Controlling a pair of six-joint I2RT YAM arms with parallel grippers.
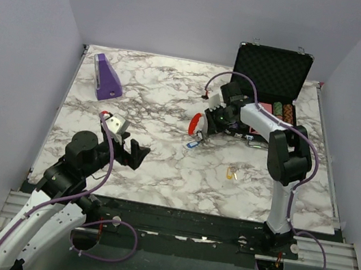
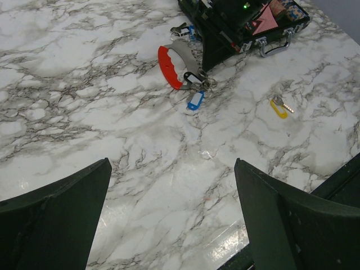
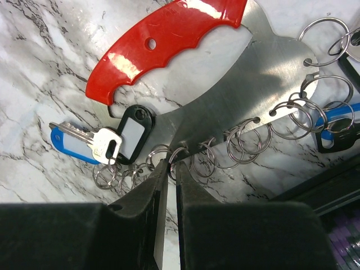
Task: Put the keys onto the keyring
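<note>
– White grey-veined marble tabletop (image 1: 153, 172), plain lilac walls (image 1: 187, 11). Where's the keyring (image 3: 264, 73) (flat steel plate, red curved plastic grip, black-framed grey tag, row of small split rings along one edge)?
– Flat on the marble, right of centre, mid-depth, just left of the open black foam-lined case (image 1: 273, 67) with the poker chips (image 1: 283, 110) in it.
– And the right gripper (image 3: 170, 165)?
– Down at the keyring's right edge. Fingers stand close, only a thin slit between them, tips at one small steel split ring (image 3: 175, 153) hanging from the plate. Cannot tell whether that ring is actually pinched (top view is too small to help).
– Small stuff around it?
– Silver key with blue plastic head (image 3: 70, 140) lies on the marble touching the black tag, at the keyring's near end; threaded or loose, cannot tell. Tiny key with yellow plastic head (image 1: 231, 174) lies alone, nearer and further right, apart from the keyring.
– The left gripper (image 2: 171, 163)?
– Hovers over bare marble near-left, fingers spread wide, nothing between them, well apart from the keyring.
– Rest?
– Purple wedge-shaped block (image 1: 107, 78), far left.
</note>
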